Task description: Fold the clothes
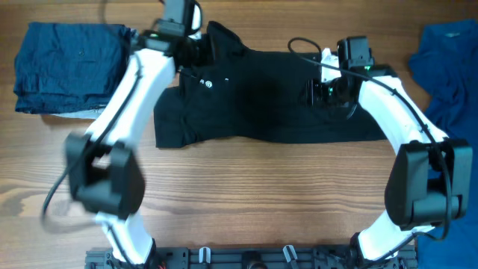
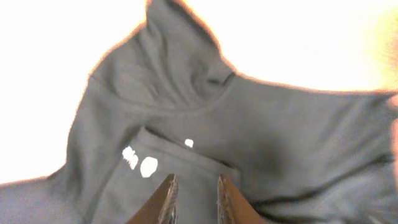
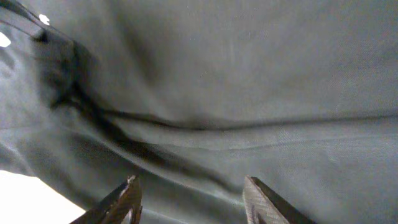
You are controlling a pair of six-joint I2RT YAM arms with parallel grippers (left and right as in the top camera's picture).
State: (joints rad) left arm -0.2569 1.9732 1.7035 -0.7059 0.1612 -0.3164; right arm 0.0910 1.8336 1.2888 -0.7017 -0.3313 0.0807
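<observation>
Most of the far middle of the wooden table [image 1: 246, 194] is covered by the black shirt [image 1: 261, 104]. It lies spread flat between the dark blue folded garments [image 1: 63, 67] and the royal blue garment [image 1: 448, 67]. The right gripper [image 3: 189, 183] hangs close over the body cloth with its fingers wide apart. The left gripper [image 2: 195, 183] is narrow, with only a slim gap and nothing seen held, near the collar [image 2: 174, 50] and the white logo [image 2: 140, 163]. A likely risk is that the wide jaws pinch both layers, or that the narrow ones miss the edge, so the fold comes out crooked.
</observation>
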